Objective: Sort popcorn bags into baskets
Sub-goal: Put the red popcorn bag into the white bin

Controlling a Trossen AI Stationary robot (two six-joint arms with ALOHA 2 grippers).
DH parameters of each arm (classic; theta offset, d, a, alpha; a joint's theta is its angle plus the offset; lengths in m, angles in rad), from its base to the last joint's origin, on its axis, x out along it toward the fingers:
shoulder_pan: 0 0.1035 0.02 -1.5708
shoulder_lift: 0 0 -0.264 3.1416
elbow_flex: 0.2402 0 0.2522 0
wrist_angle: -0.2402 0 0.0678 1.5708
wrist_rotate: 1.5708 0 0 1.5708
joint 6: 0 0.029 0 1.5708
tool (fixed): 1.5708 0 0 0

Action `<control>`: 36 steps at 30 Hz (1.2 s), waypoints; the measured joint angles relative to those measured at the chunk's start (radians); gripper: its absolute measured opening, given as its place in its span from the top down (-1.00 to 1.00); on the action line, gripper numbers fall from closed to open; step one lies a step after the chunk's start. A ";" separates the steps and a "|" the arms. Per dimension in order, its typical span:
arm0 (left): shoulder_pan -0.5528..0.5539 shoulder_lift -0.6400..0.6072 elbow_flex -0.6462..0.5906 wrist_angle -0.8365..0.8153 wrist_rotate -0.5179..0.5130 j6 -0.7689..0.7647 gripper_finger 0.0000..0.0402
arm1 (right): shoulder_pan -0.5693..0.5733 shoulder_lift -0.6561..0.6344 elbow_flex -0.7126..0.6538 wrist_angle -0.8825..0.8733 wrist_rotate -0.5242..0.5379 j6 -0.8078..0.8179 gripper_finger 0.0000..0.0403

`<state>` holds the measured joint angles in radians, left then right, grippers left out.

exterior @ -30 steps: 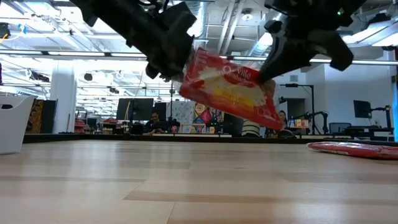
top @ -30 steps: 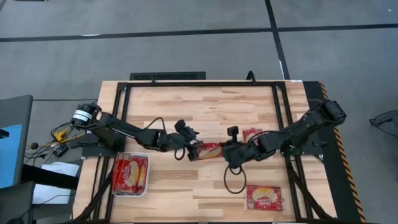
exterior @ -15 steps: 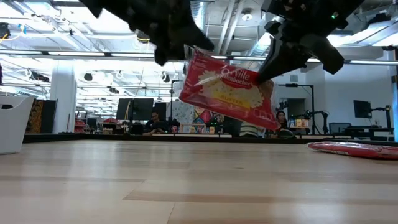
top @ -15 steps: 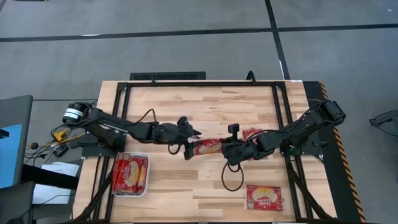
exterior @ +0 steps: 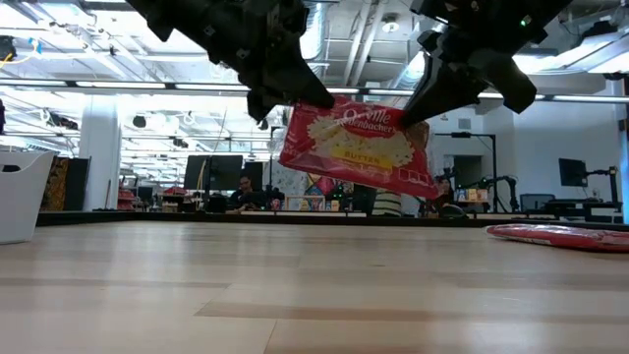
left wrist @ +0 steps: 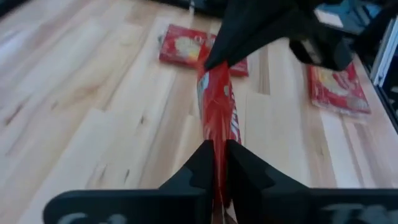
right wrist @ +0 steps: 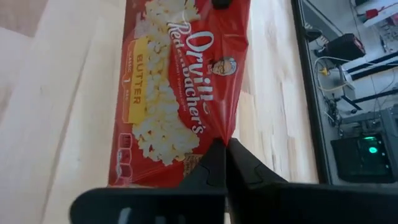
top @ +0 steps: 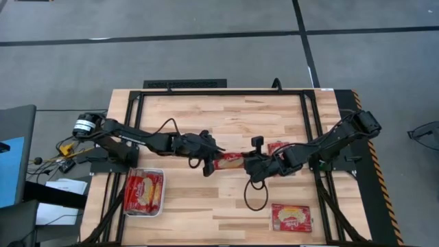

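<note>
We see one red popcorn bag held clear above mid-table, tilted, its yellow butter panel and white lettering showing. A second bag lies flat just beyond it, a third flat near the front right edge. The white tray at front left holds more red bags.

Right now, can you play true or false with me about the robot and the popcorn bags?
1. Both robot arms hold one popcorn bag in the air. True: the left gripper and right gripper pinch opposite ends.
2. The white tray holds no bags. False: red bags lie in it.
3. Another bag lies on the table. True.
4. The right gripper's fingers are wide open. False: they are shut on the bag.
</note>
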<state>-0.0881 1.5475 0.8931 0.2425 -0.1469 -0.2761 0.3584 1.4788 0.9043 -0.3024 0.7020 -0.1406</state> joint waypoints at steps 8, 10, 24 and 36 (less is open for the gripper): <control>-0.130 -0.046 0.094 -0.331 -0.199 -0.114 0.97 | -0.060 -0.001 0.001 0.143 0.003 0.207 0.57; -0.201 -0.068 0.120 -0.484 -0.284 -0.200 0.98 | -0.081 -0.002 0.002 0.135 0.005 0.323 0.43; -0.685 -0.092 0.254 -1.061 -0.665 -0.973 0.99 | -0.085 0.281 0.000 0.845 -0.446 0.502 -0.18; -0.861 -0.092 0.339 -1.222 -0.917 -1.099 0.98 | -0.140 0.461 0.000 1.249 -0.680 0.562 -0.16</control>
<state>-0.9493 1.4559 1.2324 -0.9799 -1.0637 -1.3749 0.2182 1.9397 0.9039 0.9470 0.0222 0.4211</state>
